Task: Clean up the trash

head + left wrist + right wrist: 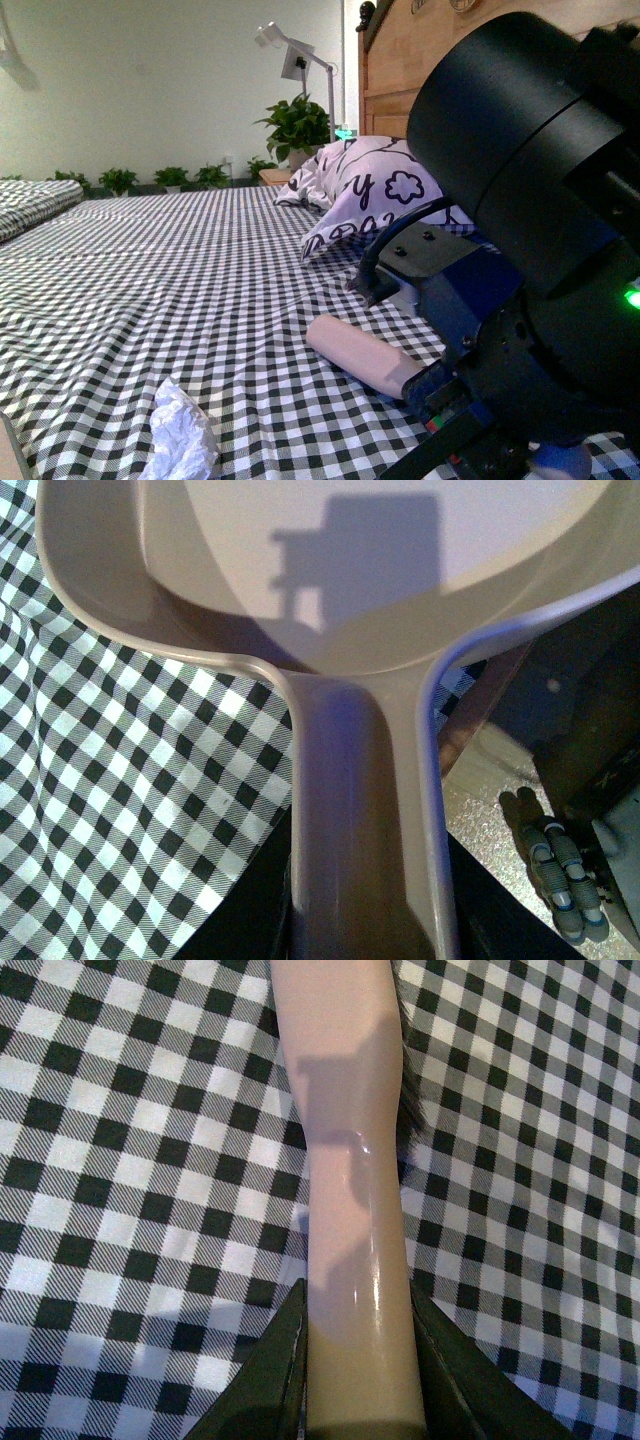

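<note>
A black-and-white checked cloth [200, 290] covers the wide bed, which runs back toward a pale wall. Nearest the camera, at the cloth's front edge, lies the trash [182, 438], a small crumpled wad of white paper, apart from everything else. Just behind it and further right, the right end effector [355, 1380] is clamped on a pale pink handle [362, 357] that lies low over the cloth, its dark fingers [262, 1380] pressing the handle from both sides; the bulky black right arm [540, 200] fills that side of the front view. The left wrist view shows a beige dustpan [330, 630] seen down its handle, its pan over the checked cloth, with the left end effector's dark parts either side of the handle, apparently gripping it. Further back a white pillow [375, 195] with black cartoon print rests against a wooden headboard [400, 70]. Beyond stand a potted plant [298, 125], a white lamp [295, 60] and a row of small plants [150, 180] along the wall.
</note>
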Robot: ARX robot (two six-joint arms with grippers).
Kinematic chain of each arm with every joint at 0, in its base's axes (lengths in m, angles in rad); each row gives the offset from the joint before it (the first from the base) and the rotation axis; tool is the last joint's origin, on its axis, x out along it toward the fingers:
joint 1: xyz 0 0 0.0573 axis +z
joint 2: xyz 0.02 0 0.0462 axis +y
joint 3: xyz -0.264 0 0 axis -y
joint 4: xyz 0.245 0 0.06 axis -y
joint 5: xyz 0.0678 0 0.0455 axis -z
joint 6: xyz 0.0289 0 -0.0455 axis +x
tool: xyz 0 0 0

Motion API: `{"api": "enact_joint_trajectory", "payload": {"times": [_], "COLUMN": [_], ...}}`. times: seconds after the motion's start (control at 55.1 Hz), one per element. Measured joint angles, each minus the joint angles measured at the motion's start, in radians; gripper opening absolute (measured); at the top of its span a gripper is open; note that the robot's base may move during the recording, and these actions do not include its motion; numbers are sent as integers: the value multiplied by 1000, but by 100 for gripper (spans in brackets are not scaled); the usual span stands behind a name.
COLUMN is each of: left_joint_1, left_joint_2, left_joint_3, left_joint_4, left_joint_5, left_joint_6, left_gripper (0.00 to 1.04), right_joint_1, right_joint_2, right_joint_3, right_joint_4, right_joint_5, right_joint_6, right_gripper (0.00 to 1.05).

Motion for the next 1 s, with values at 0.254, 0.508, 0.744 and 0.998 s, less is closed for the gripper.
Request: {"api": "enact_joint_trajectory", "payload": {"times": [0.254,0.508,0.744,0.998], "left_joint_1": [0,0,0,0], "left_joint_2": [0,0,0,0], "left_joint_3": [0,0,0,0], "left_joint_4": [0,0,0,0], "left_joint_5": [0,-1,-1,-1], "left_joint_6": [0,0,1,1], "left_gripper": [26,26,26,26], "right_joint_1": [109,189,178,122], "right_joint_2": [5,-81,-88,-90], "right_joint_3": [16,79,106,103], "right_joint_4": [-79,-192,-190,-157], "right_joint_5": [-185,-556,-564,-529], "right_joint_6": [97,147,216,235], "right_gripper": [23,23,23,23]}}
